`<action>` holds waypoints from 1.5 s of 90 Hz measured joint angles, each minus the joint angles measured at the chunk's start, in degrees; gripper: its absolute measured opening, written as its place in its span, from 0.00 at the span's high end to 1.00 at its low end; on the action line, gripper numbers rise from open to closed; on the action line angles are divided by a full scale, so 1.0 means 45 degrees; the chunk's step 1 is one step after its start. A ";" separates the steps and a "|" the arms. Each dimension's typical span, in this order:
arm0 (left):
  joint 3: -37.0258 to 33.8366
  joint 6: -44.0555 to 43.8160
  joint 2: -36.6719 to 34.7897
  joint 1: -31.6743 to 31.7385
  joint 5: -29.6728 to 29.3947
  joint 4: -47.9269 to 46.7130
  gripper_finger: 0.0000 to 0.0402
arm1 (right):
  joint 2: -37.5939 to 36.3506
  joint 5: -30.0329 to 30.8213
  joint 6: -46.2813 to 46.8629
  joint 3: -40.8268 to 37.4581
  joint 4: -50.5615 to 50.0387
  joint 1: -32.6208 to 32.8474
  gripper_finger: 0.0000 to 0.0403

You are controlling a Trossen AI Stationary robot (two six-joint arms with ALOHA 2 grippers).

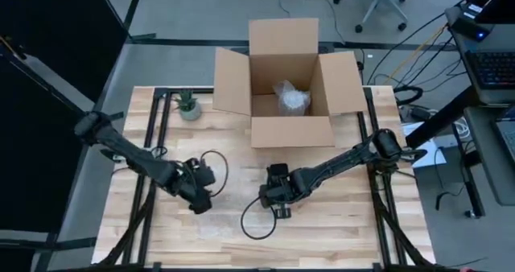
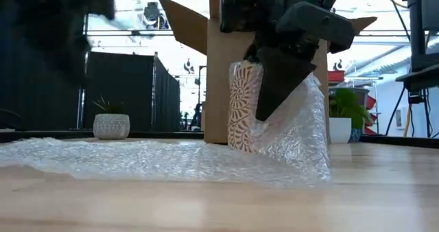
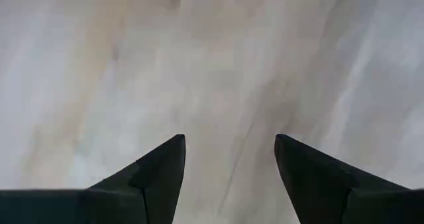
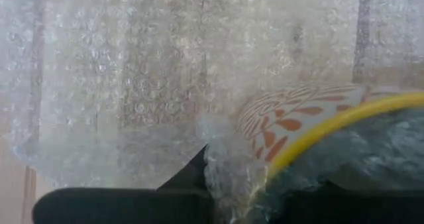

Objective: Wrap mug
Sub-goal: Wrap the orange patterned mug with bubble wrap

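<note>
An orange-and-white patterned mug [image 2: 243, 108] with a yellow rim [image 4: 331, 128] stands upright on a sheet of bubble wrap [image 2: 137, 160] spread over the table's middle. One flap of the wrap [image 2: 298, 129] rises along the mug's side. My right gripper [image 1: 276, 201] comes down on the mug's top and is shut there. My left gripper [image 1: 201, 203] hovers open to the mug's left, over the wrap, with nothing between its fingers [image 3: 159, 164]. My right gripper holds the mug at its rim [image 4: 278, 161] from above. One finger [image 4: 189, 181] stands outside the wall with bubble wrap [image 4: 225, 168] bunched against it. The other seems to be inside the mug, hidden by wrap. The mug's base rests on the sheet.
An open cardboard box [image 1: 290, 83] stands at the table's far middle with a bundle of bubble wrap [image 1: 291, 97] inside. A small potted plant [image 1: 187, 105] sits at the far left. Black cables [image 1: 253, 224] loop on the table near both grippers.
</note>
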 joint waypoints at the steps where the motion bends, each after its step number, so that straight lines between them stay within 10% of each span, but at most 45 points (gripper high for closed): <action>1: -0.0103 -0.0103 0.0000 -0.0048 0.0126 0.0029 0.45 | 0.0000 -0.0003 0.0000 0.0000 0.0000 0.0000 0.90; 42: -0.2670 -0.1966 0.0453 -0.1355 0.1377 0.2215 0.47 | -0.0005 -0.0048 -0.0291 0.0000 0.0047 -0.0037 0.89; 81: -0.3063 -0.0974 0.1211 -0.0810 0.0355 0.5222 0.98 | -0.0010 -0.0071 -0.0529 0.0000 0.0992 -0.0250 0.89; 135: -0.0885 0.2429 0.0583 -0.0389 -0.1095 0.5889 1.00 | -0.0010 -0.0084 0.0128 0.0000 0.0934 -0.0408 0.88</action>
